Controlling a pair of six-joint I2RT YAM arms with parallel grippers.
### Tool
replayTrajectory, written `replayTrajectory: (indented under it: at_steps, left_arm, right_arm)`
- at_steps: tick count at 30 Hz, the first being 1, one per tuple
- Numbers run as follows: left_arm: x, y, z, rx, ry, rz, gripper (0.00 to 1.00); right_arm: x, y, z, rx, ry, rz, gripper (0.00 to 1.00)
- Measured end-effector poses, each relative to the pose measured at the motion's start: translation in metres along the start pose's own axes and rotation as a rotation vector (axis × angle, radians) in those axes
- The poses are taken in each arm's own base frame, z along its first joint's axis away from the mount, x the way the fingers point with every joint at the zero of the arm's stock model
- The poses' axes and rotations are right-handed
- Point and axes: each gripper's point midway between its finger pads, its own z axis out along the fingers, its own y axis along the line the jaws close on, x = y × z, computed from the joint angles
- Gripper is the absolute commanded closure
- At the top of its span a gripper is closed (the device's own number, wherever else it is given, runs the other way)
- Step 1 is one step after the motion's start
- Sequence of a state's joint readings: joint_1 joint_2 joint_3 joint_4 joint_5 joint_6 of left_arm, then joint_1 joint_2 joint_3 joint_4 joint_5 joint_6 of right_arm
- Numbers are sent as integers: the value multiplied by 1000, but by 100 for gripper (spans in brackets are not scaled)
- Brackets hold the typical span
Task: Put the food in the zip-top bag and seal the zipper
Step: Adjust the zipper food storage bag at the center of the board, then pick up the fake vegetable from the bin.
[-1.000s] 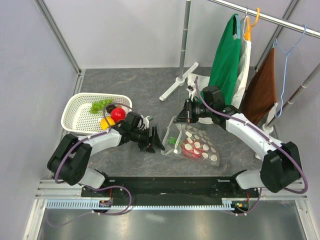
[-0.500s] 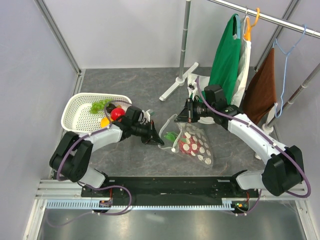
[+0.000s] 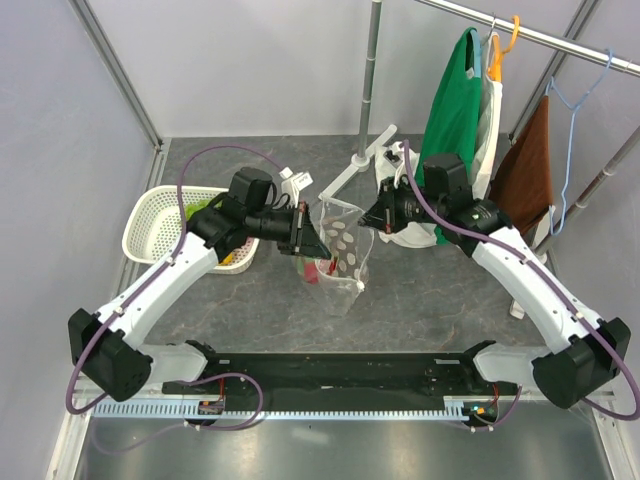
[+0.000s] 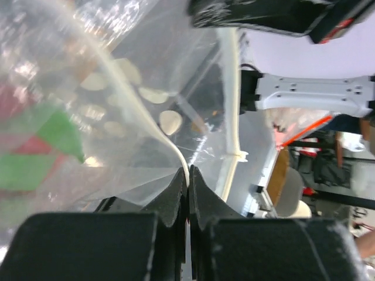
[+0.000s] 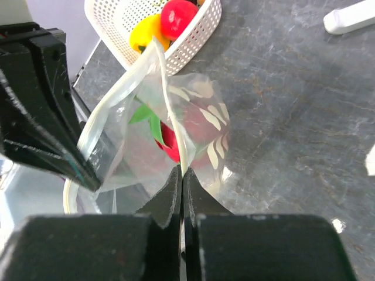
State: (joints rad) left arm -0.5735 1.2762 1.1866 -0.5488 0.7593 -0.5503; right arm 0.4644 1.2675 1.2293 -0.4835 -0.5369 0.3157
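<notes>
Zip-top bag [image 3: 338, 250] is held up between both arms over the middle of the table [image 3: 250, 165], hanging with its long side vertical; whether its bottom corner touches the table cannot be told. Left gripper [image 3: 312, 243] is closed tight on the bag's left edge: in the left wrist view, left gripper [image 4: 188, 175] has its jaws pressed together with only a thin fold of clear film pinched between them. Right gripper [image 3: 368, 222] is clamped on the opposite edge near the top; in the right wrist view, right gripper [image 5: 182, 175] has its jaws pressed flat on a pale seam of the bag. Zipper [image 4: 233, 105] is seen as a cream strip running along one bag edge, with a small white tab on it. Whether it is sealed cannot be judged. One red piece with green leaves [image 5: 167, 137] is seen inside the bag, low down, behind the white dots; it also shows as a red patch in the top view [image 3: 325, 268]. White basket [image 3: 150, 225] sits at the left side of the table, well apart from the bag, partly hidden by the left arm. A yellow piece [image 5: 145, 34] and a round red piece [image 5: 179, 12] are lying in it, touching each other, and a green bunch [image 3: 203, 203] is visible at its far side. A clothes rack with a green garment [image 3: 450, 110] and a brown cloth [image 3: 525, 180] stands at the far right, behind the right arm.
</notes>
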Motion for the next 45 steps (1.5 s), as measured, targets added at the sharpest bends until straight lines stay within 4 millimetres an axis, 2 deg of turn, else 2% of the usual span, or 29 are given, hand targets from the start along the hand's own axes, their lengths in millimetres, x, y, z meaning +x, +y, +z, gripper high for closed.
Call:
replayTrajectory:
  at_steps: [3, 7, 10, 15, 18, 19, 21, 22, 25, 27, 29, 31, 34, 36, 38, 42, 45]
  left_arm:
    - [4, 10, -4, -55, 0, 15, 98]
    - [1, 39, -10, -170, -20, 21, 96]
    - [-7, 72, -14, -266, -27, 8, 92]
    - [-9, 100, -12, -327, 5, 0, 79]
    - [-18, 101, -15, -328, 6, 29, 61]
    - [-23, 100, -17, -324, -2, 44, 51]
    - [-33, 95, -26, -307, -25, 78, 40]
    - [-38, 95, -33, -299, -39, 91, 28]
    - [-54, 103, -65, -310, -109, 115, 19]
    - [-68, 115, -92, -345, -164, 129, 19]
    - [-88, 134, -128, -409, -221, 159, 20]
    - [-110, 159, -165, -495, -265, 223, 25]
    - [-122, 201, -202, -594, -254, 291, 26]
    - [-117, 225, -210, -617, -202, 307, 25]
    - [-105, 245, -208, -617, -133, 304, 18]
    - [-82, 260, -195, -586, -33, 300, 8]
    - [-72, 265, -186, -586, 4, 301, 7]
  right_arm:
    - [0, 0, -5, 18, -4, -21, 100]
    - [9, -10, -1, 61, 30, -13, 100]
    - [14, -24, 8, 110, 51, -5, 100]
    - [22, -40, 18, 165, 84, 3, 100]
    - [23, -45, 18, 188, 90, 7, 100]
    - [23, -46, 18, 194, 88, 8, 100]
    - [22, -47, 18, 200, 85, 8, 100]
    - [21, -46, 17, 202, 83, 8, 100]
    - [15, -44, 16, 201, 68, 1, 100]
    - [11, -42, 15, 198, 59, -4, 100]
    - [10, -42, 15, 198, 57, -5, 100]
    - [10, -42, 15, 197, 58, -6, 100]
    - [10, -42, 15, 196, 58, -8, 100]
    - [10, -42, 15, 196, 58, -8, 100]
    - [10, -42, 15, 194, 59, -8, 100]
    - [10, -41, 15, 194, 59, -8, 100]
    - [11, -41, 15, 189, 60, -8, 100]
